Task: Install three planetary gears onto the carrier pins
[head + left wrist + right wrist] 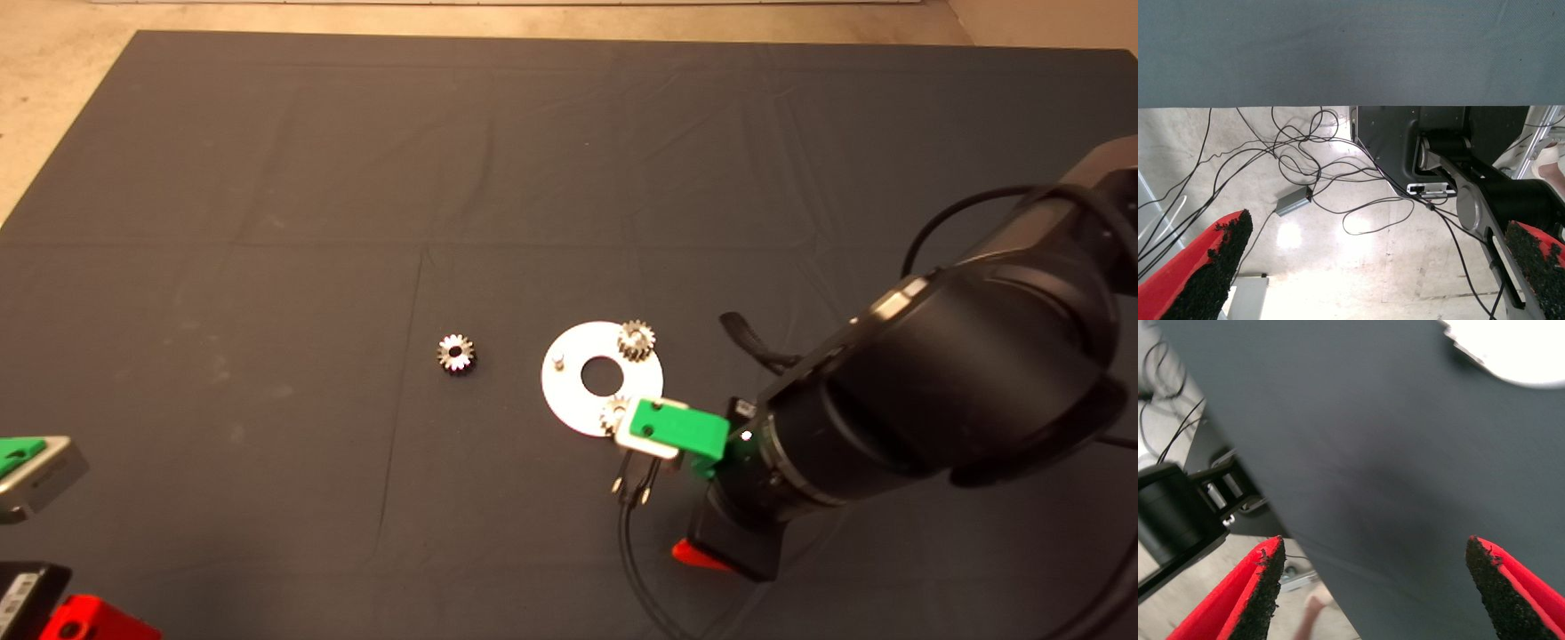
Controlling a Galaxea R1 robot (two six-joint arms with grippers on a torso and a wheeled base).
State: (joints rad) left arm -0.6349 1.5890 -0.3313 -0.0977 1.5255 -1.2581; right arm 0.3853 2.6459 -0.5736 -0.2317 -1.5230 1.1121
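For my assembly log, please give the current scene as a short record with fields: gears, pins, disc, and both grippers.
gears on pins: one seated gear at the far side of the white disc; a second gear at the near edge, partly hidden by the right arm
loose gear: one on the mat, left of the disc, apart from it
free pin: one, bare
right gripper: open, empty, beside the disc
left gripper: open, parked at the lower left edge

Mat (pixel 267 222) was plain dark grey. Disc (pixel 569 404) white; planetary gears (pixel 456 353) silvery-brown. Right tool (pixel 1371 587) black-bodied, its fingers (pixel 1245 593) red with black pads.
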